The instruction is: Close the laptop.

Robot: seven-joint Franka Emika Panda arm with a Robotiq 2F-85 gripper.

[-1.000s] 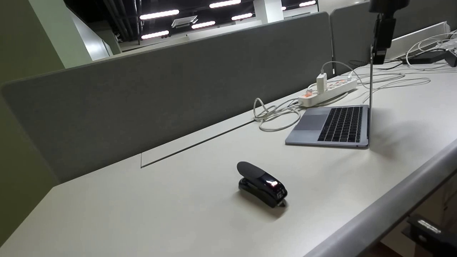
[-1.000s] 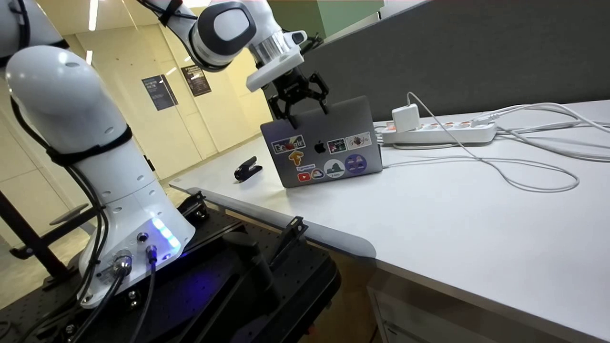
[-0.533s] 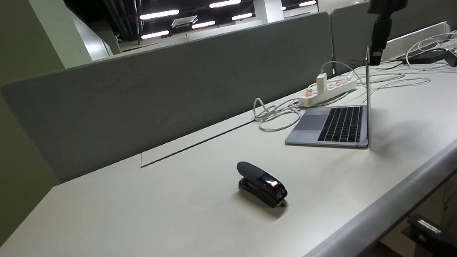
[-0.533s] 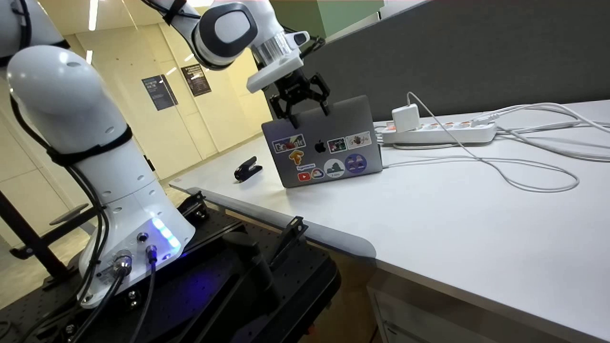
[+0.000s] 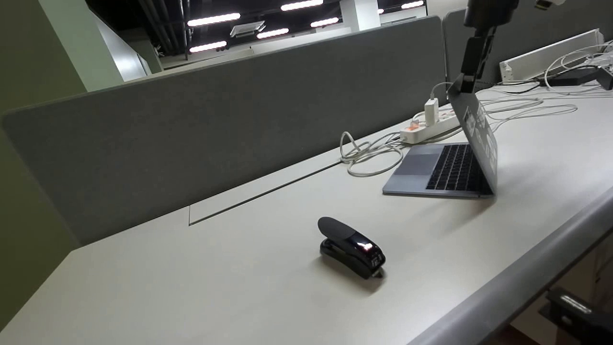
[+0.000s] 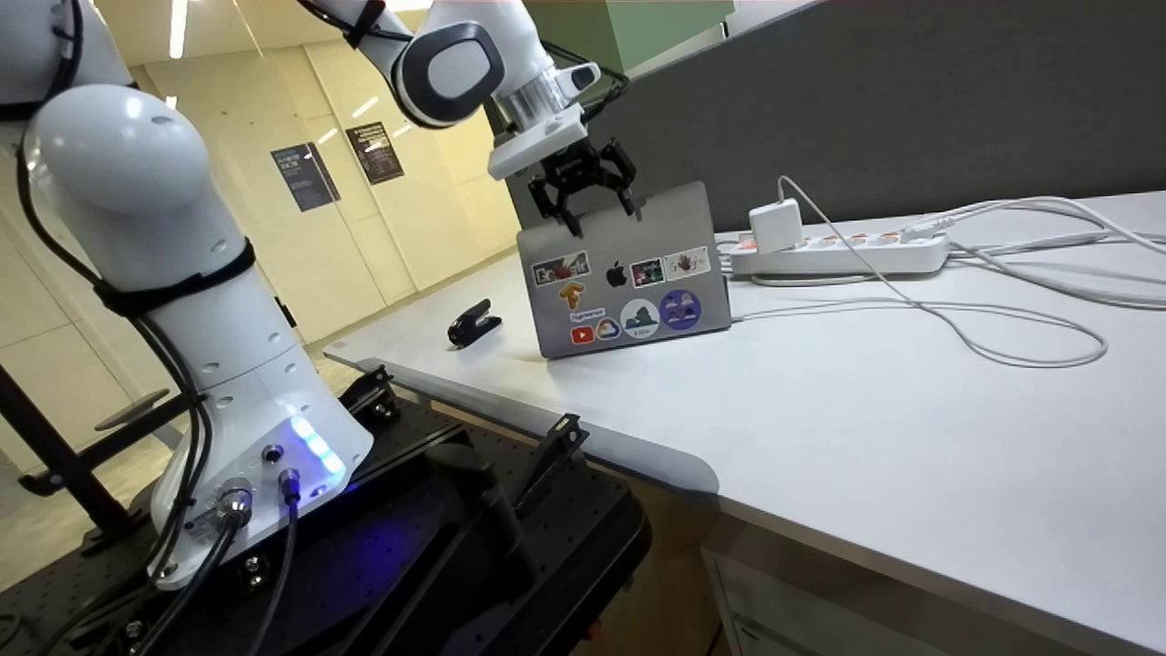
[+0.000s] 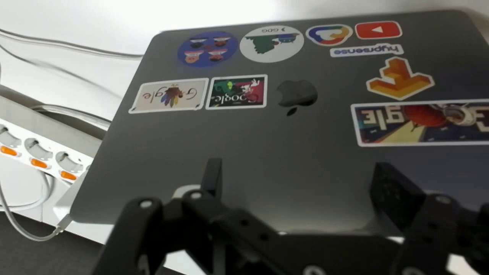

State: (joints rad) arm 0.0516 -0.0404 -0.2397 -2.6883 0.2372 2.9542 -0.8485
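We see the pincer point(image 6: 603, 220), fingers point(image 7: 212, 176) spread, laptop point(image 6: 629, 271) below it, lid point(image 7: 267, 152) tilted over the keyboard point(image 5: 450, 167), fingertips apparently touching the lid's back.

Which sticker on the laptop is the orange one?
The TensorFlow logo sticker, between the hyprsense sticker and the long Google sticker on the laptop lid: only it is mostly orange.

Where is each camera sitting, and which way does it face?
Exterior view: behind the laptop, facing its stickers; the white arm shows, cut off at the top, with the gripper.
Exterior view: off the laptop's side, looking across the desk past the stapler at the keyboard; part of the gripper shows at the picture's top right.
Wrist view: on the arm's end, looking past the fingers down at the lid; gripper parts show.
In both exterior views: laptop, stapler, power strip, gripper.
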